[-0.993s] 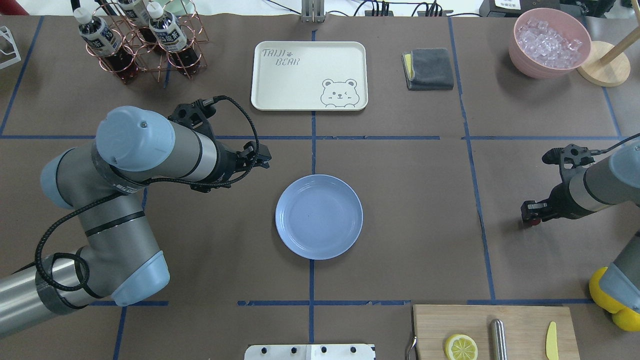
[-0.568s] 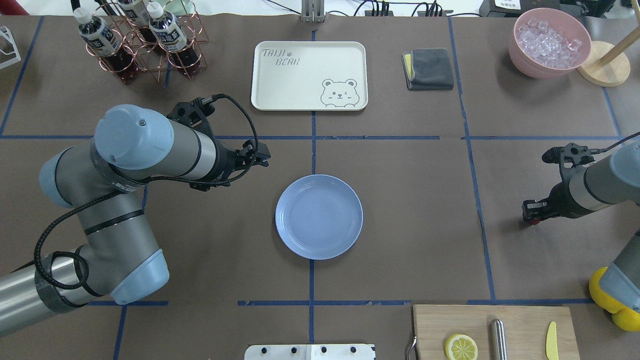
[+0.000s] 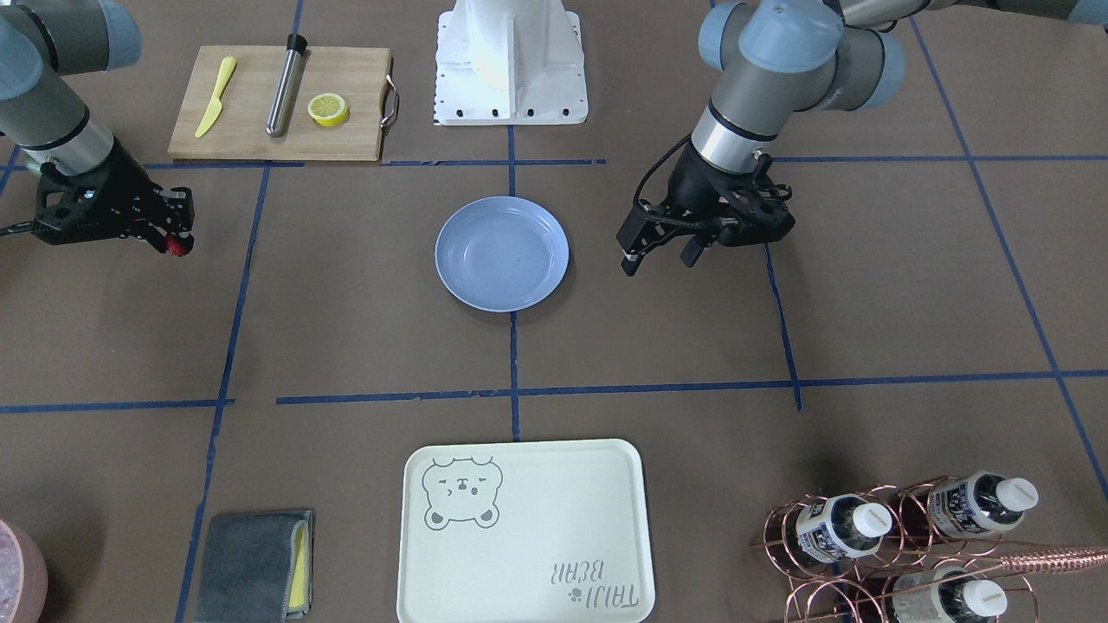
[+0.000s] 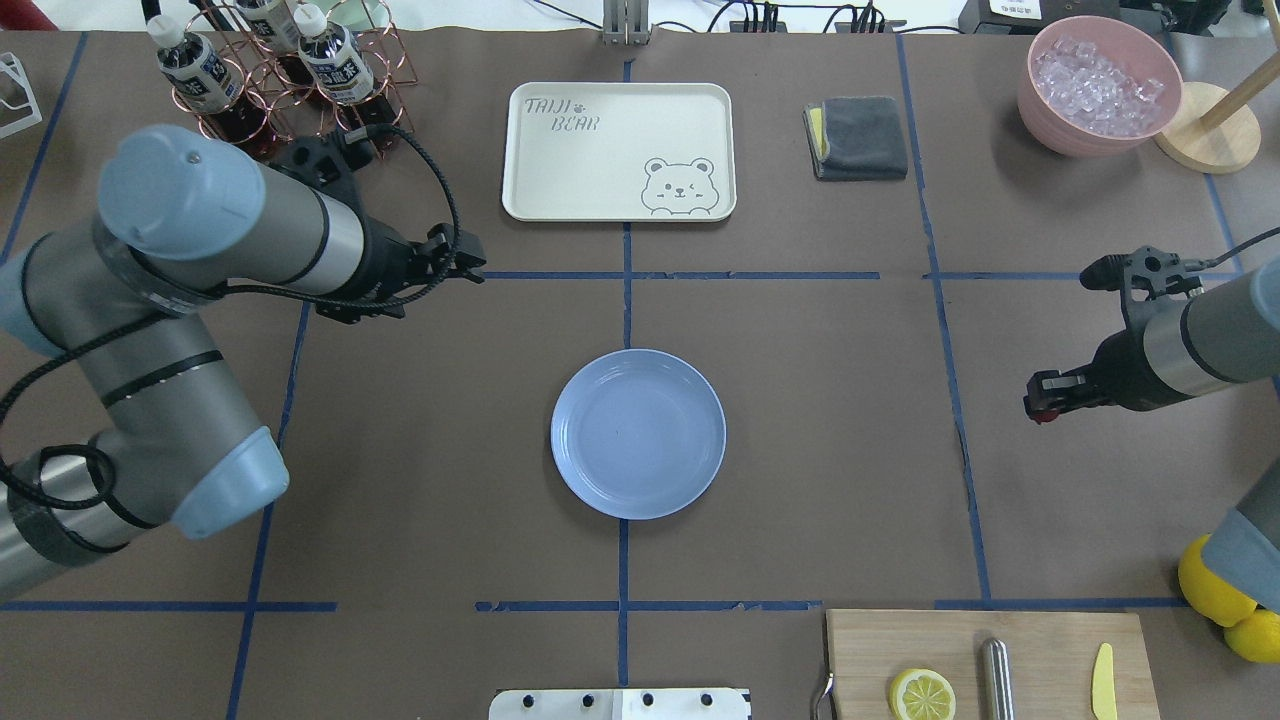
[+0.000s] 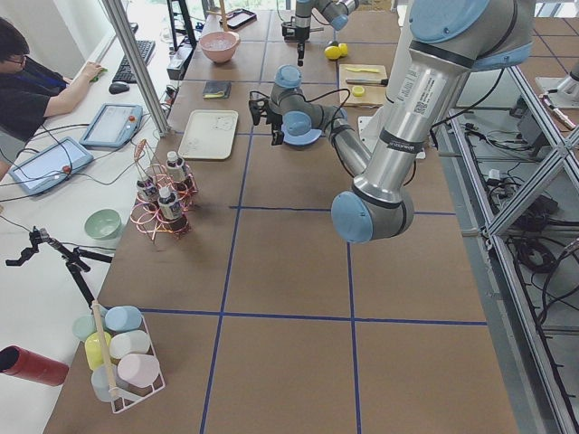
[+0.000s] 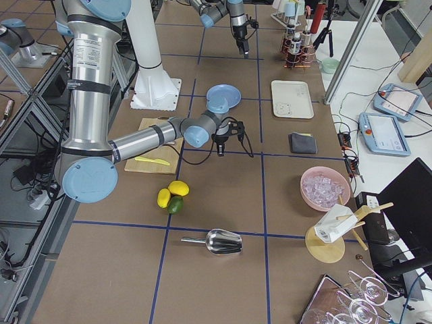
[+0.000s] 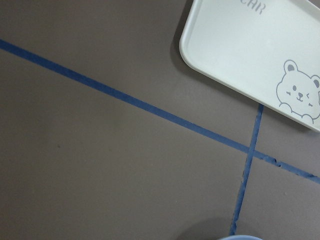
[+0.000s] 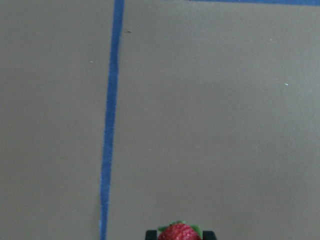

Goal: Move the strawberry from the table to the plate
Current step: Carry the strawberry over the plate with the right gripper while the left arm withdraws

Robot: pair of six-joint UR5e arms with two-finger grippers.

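Observation:
A small red strawberry [image 4: 1040, 410] [image 3: 177, 247] [image 8: 179, 233] is pinched between the fingertips of my right gripper [image 4: 1038, 402] [image 3: 176, 240]. It hangs a little above the brown table [image 4: 820, 400] at the right side, beyond a blue tape line from the plate. The light-blue plate [image 4: 638, 433] [image 3: 502, 253] lies bare at the table's centre. My left gripper [image 4: 474, 266] [image 3: 660, 257] hovers to the far left of the plate, open, with nothing between its fingers. The left wrist view shows only table, tape, the tray corner and a sliver of the plate's rim.
A cream bear-print tray [image 4: 618, 150] lies behind the plate, with a grey cloth [image 4: 858, 137] and a pink bowl of ice [image 4: 1098, 85] to its right. A bottle rack [image 4: 290, 85] stands back left. The cutting board [image 4: 985, 660] holds a lemon half [image 4: 921, 694]. Whole lemons [image 4: 1215, 600] sit front right.
My left arm has swung back and to the left, away from the plate. My right gripper has shifted slightly left and farther back with the strawberry in it.

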